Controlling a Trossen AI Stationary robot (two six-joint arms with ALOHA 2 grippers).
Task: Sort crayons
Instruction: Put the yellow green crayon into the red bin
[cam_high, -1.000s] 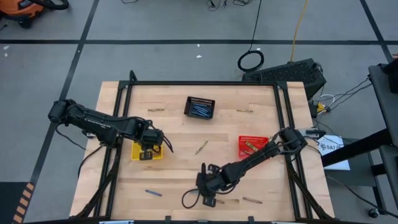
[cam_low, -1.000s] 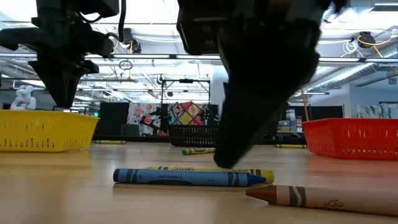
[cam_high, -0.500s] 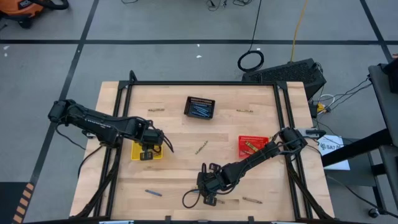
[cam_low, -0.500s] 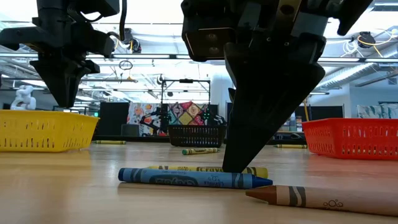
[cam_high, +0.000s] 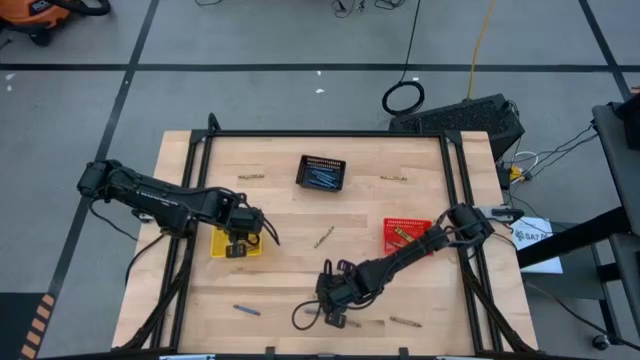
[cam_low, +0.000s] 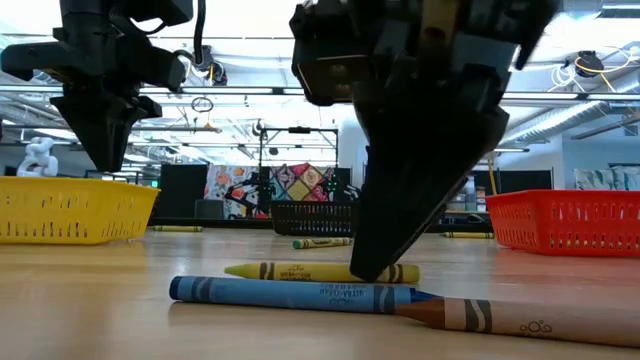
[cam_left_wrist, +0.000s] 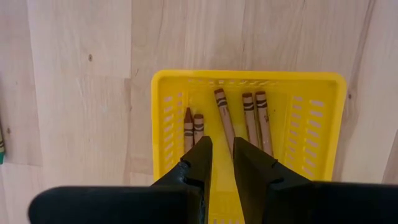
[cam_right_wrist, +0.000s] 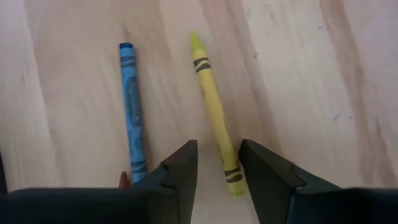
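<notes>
A yellow crayon (cam_right_wrist: 214, 106) and a blue crayon (cam_right_wrist: 132, 112) lie side by side on the wood near the table's front edge. A brown crayon (cam_low: 510, 318) lies at the blue one's tip. My right gripper (cam_right_wrist: 217, 168) is open, slanting down, with its fingers on either side of the yellow crayon's flat end (cam_right_wrist: 233, 177); in the low view its fingertips (cam_low: 375, 268) reach down to that crayon. My left gripper (cam_left_wrist: 222, 158) hangs over the yellow basket (cam_high: 236, 243), slightly open with nothing between its fingers. Several brown crayons (cam_left_wrist: 224, 118) lie flat in that basket. My right gripper stands astride the yellow crayon's flat end (cam_right_wrist: 235, 180), coming down at a slant and lying along the crayon. One finger (cam_right_wrist: 264, 171) sits right beside that end; I cannot tell whether it touches. The crayon lies flat on the table.
A black basket (cam_high: 320, 172) with blue crayons stands at the far middle, a red basket (cam_high: 407, 235) at the right. Loose crayons lie at the far left (cam_high: 250, 177), far right (cam_high: 393, 179), middle (cam_high: 323, 237), front left (cam_high: 246, 310) and front right (cam_high: 405, 322).
My right gripper has tipped a little steeper and settled lower over the yellow crayon. The blue crayon has rolled and slid a little toward the near edge, so its tip now meets the brown one. The yellow crayon has shifted slightly sideways.
</notes>
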